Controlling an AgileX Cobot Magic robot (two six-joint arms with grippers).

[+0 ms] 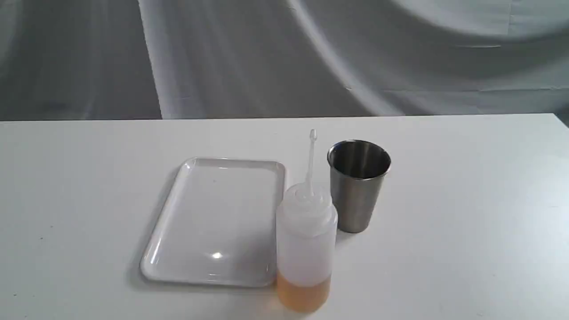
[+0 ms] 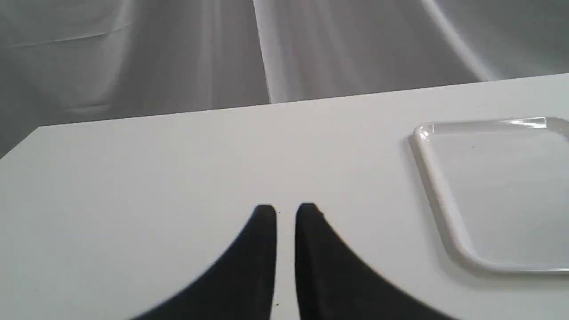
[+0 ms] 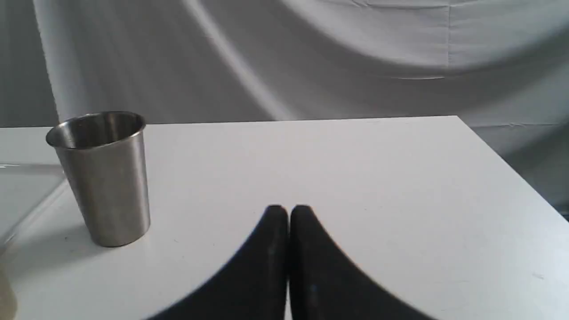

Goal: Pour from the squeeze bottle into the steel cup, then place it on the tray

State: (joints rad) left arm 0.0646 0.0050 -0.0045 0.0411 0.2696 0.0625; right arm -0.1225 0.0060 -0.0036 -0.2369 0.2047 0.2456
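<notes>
The squeeze bottle stands upright near the table's front edge, amber liquid at its base, its thin nozzle sticking up. Just behind it to the right stands the steel cup, also seen in the right wrist view. The white tray lies flat left of the bottle, its corner showing in the left wrist view. Neither gripper appears in the exterior view. My left gripper hovers over bare table with a narrow gap between its fingers, holding nothing. My right gripper is shut and holds nothing.
The white table ends at a back edge against a grey draped cloth. Its right corner and left corner show in the wrist views.
</notes>
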